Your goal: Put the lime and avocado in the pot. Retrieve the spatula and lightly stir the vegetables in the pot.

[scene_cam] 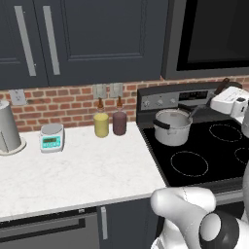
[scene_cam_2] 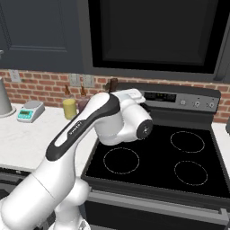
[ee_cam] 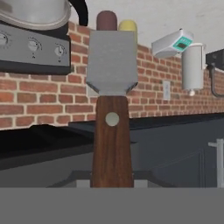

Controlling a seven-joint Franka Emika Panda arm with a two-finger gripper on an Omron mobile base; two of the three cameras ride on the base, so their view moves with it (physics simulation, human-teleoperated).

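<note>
While the jaws clamp the spatula [ee_cam: 111, 92], the pot [scene_cam: 171, 127] stands on the stove [scene_cam: 209, 151].

Even, diffuse rendered light with no clear source; shadows are faint. The white surface [scene_cam: 73, 170] reads bright, the dark cabinets [scene_cam: 87, 39] dim. The steel pot [scene_cam: 172, 127] carries soft highlights. All views look slightly soft and low-resolution, without edge distortion.

arm [scene_cam_2: 90, 134]: glossy white shells | dark grey joints | black stripe w/ small lettering | rounded links
</note>
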